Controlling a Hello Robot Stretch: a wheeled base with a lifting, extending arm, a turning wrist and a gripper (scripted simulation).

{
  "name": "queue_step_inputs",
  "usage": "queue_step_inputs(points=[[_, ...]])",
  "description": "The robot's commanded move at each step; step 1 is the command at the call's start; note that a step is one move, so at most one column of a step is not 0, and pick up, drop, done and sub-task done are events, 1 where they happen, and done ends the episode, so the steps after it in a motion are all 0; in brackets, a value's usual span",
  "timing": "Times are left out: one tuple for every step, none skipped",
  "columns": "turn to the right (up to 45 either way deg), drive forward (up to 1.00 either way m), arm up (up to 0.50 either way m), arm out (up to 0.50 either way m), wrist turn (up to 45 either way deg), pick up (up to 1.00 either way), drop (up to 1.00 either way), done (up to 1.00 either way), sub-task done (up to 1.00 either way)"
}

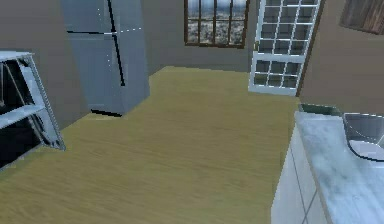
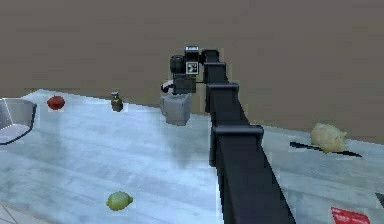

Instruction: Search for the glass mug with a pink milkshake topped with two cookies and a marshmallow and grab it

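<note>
A pale grey, cup-shaped thing stands on the marble countertop near the wall; no pink shows on it. My arm rises as a dark bar from the arm side view's bottom edge toward it. The gripper sits at the arm's far end, just above the cup-shaped thing, left of the white marker squares. I cannot tell whether the gripper holds anything.
On the counter lie a red thing, a small dark object, a yellow-green lump, a beige lump and a red packet. A sink is at left. Ahead: fridge, window, white paned door, counter, open wood floor.
</note>
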Motion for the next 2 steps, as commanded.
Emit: queue_step_inputs(points=[[0.0, 0.0, 0.0, 0.0, 0.0, 1.0, 0.0, 0.0, 0.0], [0.0, 0.0, 0.0, 0.0, 0.0, 0.0, 0.0, 1.0, 0.0]])
